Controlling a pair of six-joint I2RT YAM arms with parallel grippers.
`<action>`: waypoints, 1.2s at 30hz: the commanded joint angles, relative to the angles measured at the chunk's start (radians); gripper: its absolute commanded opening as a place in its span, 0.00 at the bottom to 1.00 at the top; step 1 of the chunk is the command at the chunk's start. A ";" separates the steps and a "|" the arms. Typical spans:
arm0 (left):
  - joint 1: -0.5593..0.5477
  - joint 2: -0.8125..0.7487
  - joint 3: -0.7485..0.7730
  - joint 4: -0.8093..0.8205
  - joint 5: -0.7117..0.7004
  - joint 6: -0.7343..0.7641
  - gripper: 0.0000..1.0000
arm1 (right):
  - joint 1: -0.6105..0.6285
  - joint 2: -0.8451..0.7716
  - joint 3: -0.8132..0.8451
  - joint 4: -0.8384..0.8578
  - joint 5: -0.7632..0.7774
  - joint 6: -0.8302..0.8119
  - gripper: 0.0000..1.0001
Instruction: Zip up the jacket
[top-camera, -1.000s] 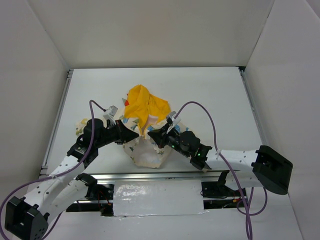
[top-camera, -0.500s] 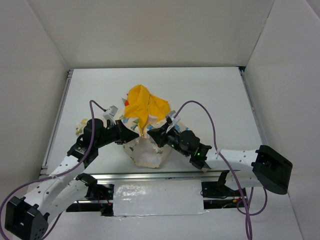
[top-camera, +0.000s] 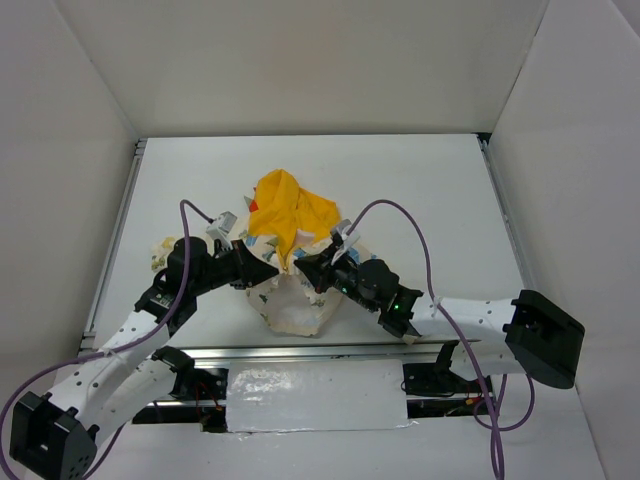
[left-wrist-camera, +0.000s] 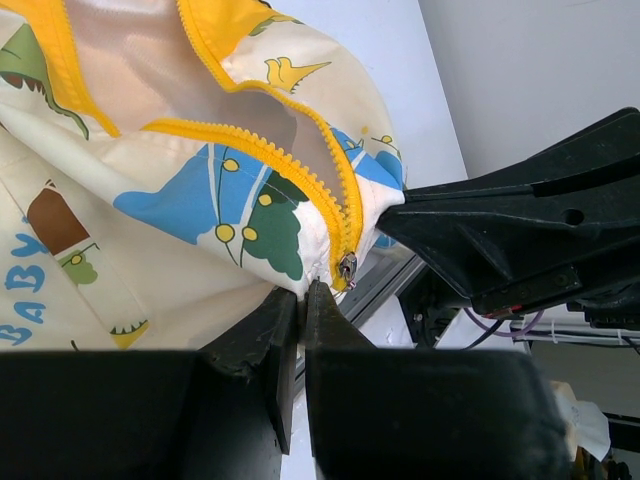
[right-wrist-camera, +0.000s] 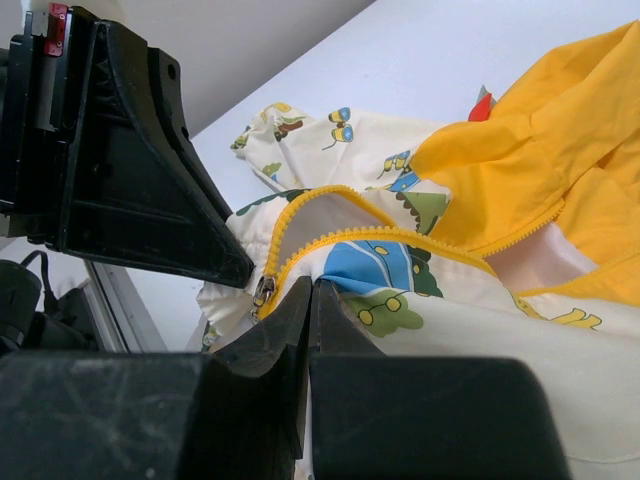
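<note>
The jacket (top-camera: 295, 305) lies crumpled at the near middle of the table, with its yellow hood (top-camera: 290, 210) behind it. Its front is open, and the yellow zipper teeth (left-wrist-camera: 250, 145) meet at the bottom, where the metal slider (left-wrist-camera: 347, 268) sits. My left gripper (top-camera: 270, 270) is shut on the cream hem (left-wrist-camera: 303, 290) just beside the slider. My right gripper (top-camera: 303, 268) faces it and is shut on the jacket's front edge (right-wrist-camera: 312, 285), next to the slider (right-wrist-camera: 264, 291). Both hold the bottom end lifted.
The left gripper's black body (right-wrist-camera: 140, 170) fills the left of the right wrist view, close to the right fingers. The right gripper's body (left-wrist-camera: 520, 230) shows likewise in the left wrist view. A metal rail (top-camera: 300, 352) runs along the table's near edge. White walls enclose the table.
The right gripper has shifted very slightly to the left, toward the left gripper. The left arm and the jacket have hardly moved.
</note>
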 joint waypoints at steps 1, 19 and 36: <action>-0.006 0.004 -0.001 0.061 0.059 0.019 0.00 | 0.004 0.003 0.061 0.031 0.008 -0.026 0.00; -0.014 0.013 -0.011 0.041 0.142 0.088 0.00 | -0.017 -0.002 0.109 -0.055 -0.081 -0.063 0.00; -0.021 -0.003 -0.018 0.101 0.202 0.083 0.00 | -0.024 -0.014 0.115 -0.193 -0.266 0.044 0.04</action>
